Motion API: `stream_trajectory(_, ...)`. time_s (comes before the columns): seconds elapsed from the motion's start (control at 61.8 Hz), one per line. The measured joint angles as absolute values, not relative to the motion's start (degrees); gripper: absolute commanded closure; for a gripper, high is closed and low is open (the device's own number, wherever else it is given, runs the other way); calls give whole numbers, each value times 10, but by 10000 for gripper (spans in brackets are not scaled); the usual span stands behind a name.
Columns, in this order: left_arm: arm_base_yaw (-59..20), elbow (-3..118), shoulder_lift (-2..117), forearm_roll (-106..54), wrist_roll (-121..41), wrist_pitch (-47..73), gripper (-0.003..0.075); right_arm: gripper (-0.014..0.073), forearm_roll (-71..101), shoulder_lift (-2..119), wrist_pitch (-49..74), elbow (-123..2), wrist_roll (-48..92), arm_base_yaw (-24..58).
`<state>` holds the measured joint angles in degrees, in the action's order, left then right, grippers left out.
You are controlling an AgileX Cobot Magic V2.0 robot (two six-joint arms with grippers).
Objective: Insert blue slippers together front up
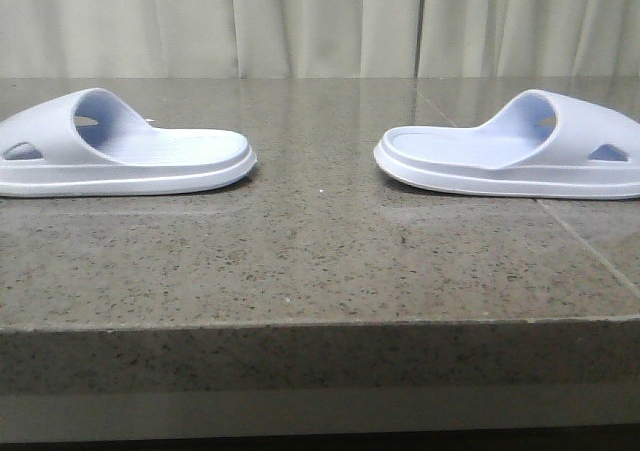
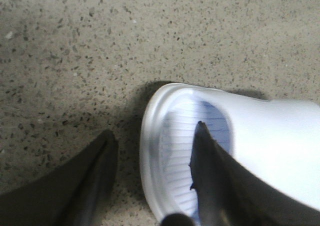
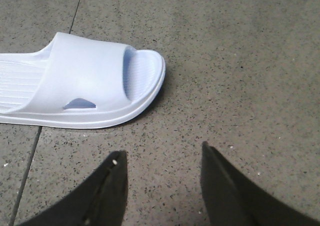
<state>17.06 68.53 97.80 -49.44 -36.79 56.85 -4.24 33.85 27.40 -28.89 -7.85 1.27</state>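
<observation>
Two pale blue slippers lie soles down on the stone table, heels facing each other with a wide gap between them: one at the left (image 1: 150,156), one at the right (image 1: 500,156). Neither gripper shows in the front view. In the left wrist view my left gripper (image 2: 154,128) is open and straddles the toe rim of the left slipper (image 2: 280,136); one finger (image 2: 210,166) is over the ribbed footbed, the other over bare table. My right gripper (image 3: 162,149) is open over bare table, a short way off the toe of the right slipper (image 3: 85,80).
The speckled grey-brown stone table (image 1: 320,261) has its front edge (image 1: 320,321) near the camera. A pale curtain (image 1: 320,21) hangs behind it. A tile seam (image 3: 30,156) runs under the right slipper.
</observation>
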Motion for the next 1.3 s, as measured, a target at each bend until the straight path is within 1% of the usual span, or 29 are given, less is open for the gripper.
stream_trajectory(0.227, 169, 689, 1006, -505, -370, 569, 387, 219, -42, 338, 274, -289, -79, 13)
stream_trajectory(0.405, 150, 692, 1011, -513, -381, 569, 388, 219, -42, 338, 274, -290, -79, 13)
stream_trajectory(0.47, 141, 692, 1011, -514, -384, 571, 399, 219, -42, 338, 274, -290, -79, 13)
stream_trajectory(0.599, 133, 693, 1014, -514, -385, 575, 531, 219, -42, 338, 274, -290, -79, 13)
stream_trajectory(0.615, 133, 693, 1014, -513, -385, 577, 559, 219, -42, 338, 274, -290, -79, 13)
stream_trajectory(0.648, 133, 693, 1015, -513, -386, 577, 585, 219, -42, 338, 274, -290, -79, 13)
stream_trajectory(0.729, 132, 693, 1016, -512, -386, 578, 684, 219, -42, 338, 274, -290, -79, 13)
stream_trajectory(0.794, 132, 693, 1016, -510, -386, 578, 737, 219, -42, 338, 274, -290, -79, 13)
stream_trajectory(0.955, 132, 695, 1016, -512, -386, 583, 741, 219, -42, 338, 274, -290, -79, 13)
stream_trajectory(1.134, 131, 723, 1016, -509, -386, 612, 741, 219, -42, 338, 274, -290, -79, 13)
stream_trajectory(1.296, 131, 717, 974, -529, -392, 616, 741, 219, -42, 338, 274, -290, -79, 13)
